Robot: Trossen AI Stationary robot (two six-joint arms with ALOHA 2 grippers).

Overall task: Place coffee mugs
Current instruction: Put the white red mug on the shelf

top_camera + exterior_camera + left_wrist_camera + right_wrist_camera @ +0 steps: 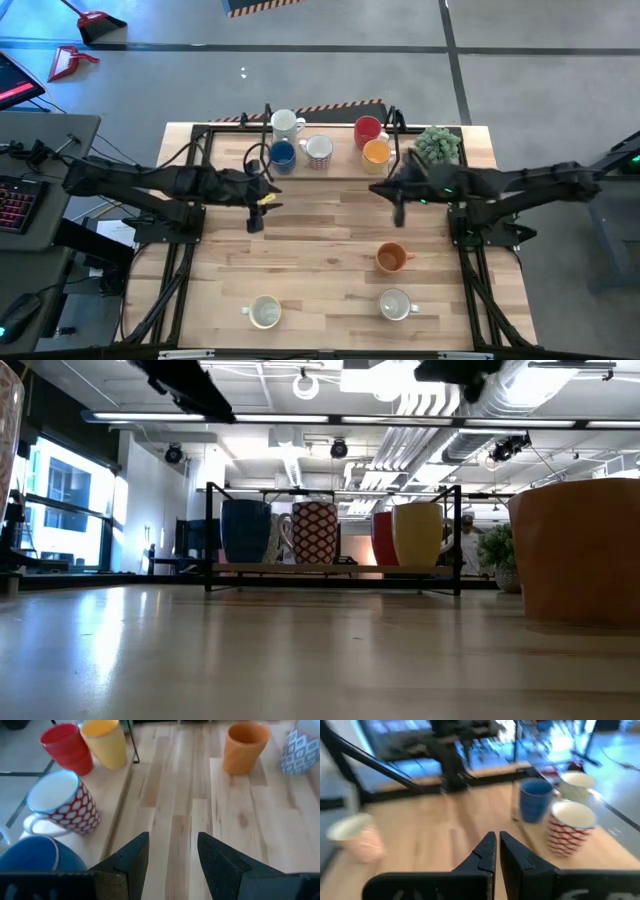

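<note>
Mugs: five on rack (pixel 330 112), three left on counter (pixel 320 250). Left claw (pixel 255 212) open, right claw (pixel 398 212) closed, both empty.

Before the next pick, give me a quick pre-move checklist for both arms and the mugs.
1. Left end effector open and empty: ok.
2. Right end effector shut, holds nothing: ok; must open if it picks next.
3. Rack holds blue mug, red-patterned mug, white mug, red mug, yellow mug, all upright: ok.
4. Orange mug loose on table, upright: ok.
5. Two pale front mugs still unplaced: not ok.
6. Rack room for more: cannot tell.
</note>
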